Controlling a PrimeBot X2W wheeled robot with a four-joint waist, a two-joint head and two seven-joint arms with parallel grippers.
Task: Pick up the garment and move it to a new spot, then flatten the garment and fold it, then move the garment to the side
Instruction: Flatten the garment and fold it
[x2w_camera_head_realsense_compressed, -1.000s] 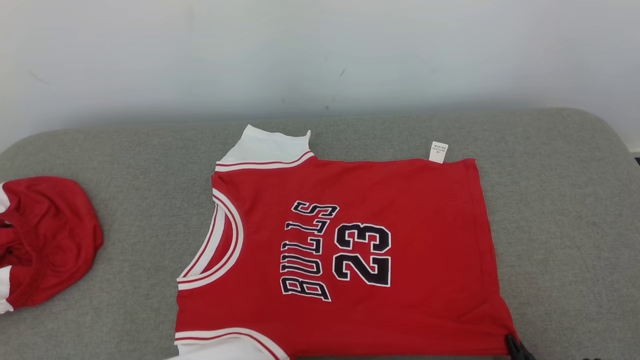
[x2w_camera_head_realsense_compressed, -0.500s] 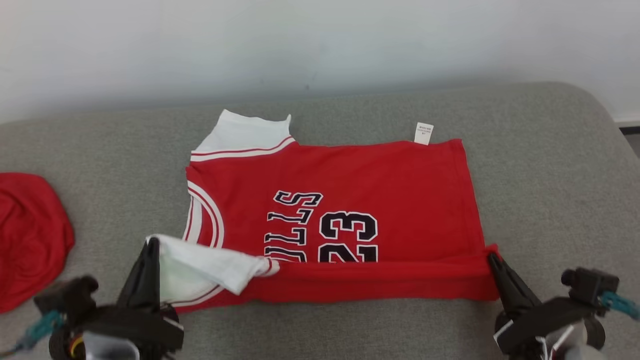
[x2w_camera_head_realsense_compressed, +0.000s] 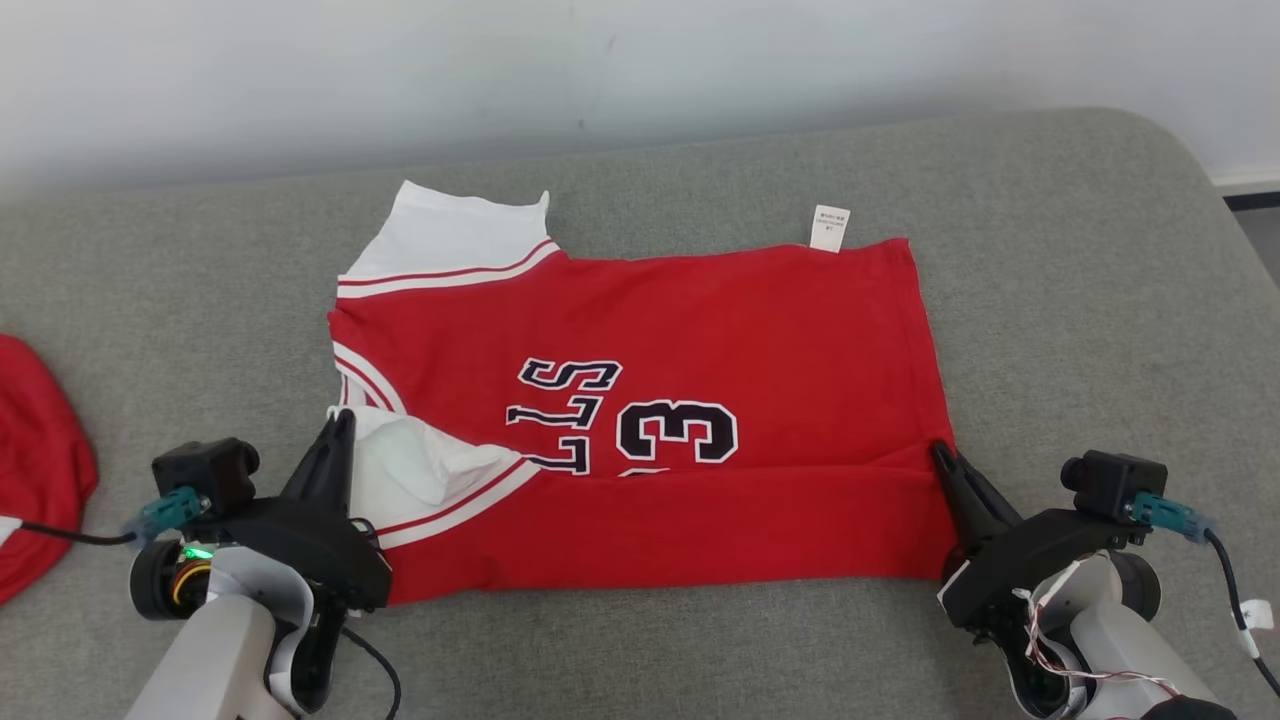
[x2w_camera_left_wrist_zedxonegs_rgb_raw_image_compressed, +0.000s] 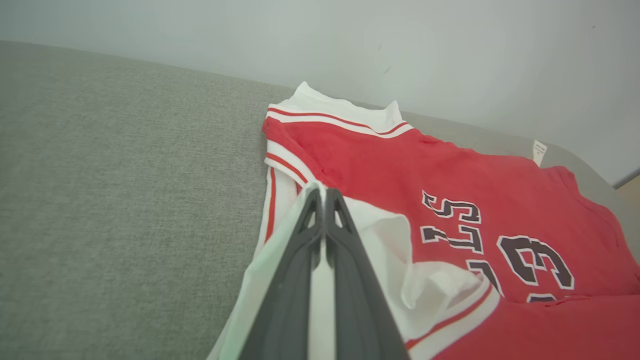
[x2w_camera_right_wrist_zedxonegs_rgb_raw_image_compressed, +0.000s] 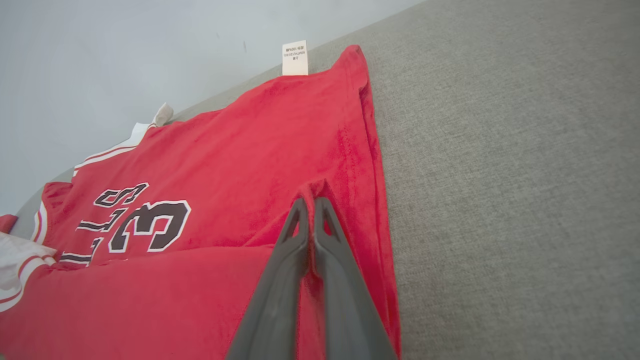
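The garment (x2w_camera_head_realsense_compressed: 700, 330) is a red basketball jersey with white trim and black "BULLS 23" print, lying sideways on the grey cushion (x2w_camera_head_realsense_compressed: 1100, 300). Its near long edge is lifted and turned over the print. My left gripper (x2w_camera_head_realsense_compressed: 342, 420) is shut on the white sleeve corner (x2w_camera_left_wrist_zedxonegs_rgb_raw_image_compressed: 320, 192) at the lower left. My right gripper (x2w_camera_head_realsense_compressed: 938, 452) is shut on the red hem corner (x2w_camera_right_wrist_zedxonegs_rgb_raw_image_compressed: 312, 192) at the lower right. The folded-over band (x2w_camera_head_realsense_compressed: 700, 520) hides the lower part of the lettering. A white care label (x2w_camera_head_realsense_compressed: 830, 227) sticks out at the far edge.
Another red garment (x2w_camera_head_realsense_compressed: 35, 480) lies at the cushion's left edge. A pale wall (x2w_camera_head_realsense_compressed: 600, 60) rises behind the cushion. The cushion's rounded right corner (x2w_camera_head_realsense_compressed: 1190, 160) drops off to the floor. Bare grey fabric lies to the right of the jersey and in front of it.
Both grippers have come up into view holding the jersey's near corners and carried that edge farther over the print. The camera has tilted down, shifting the whole scene.
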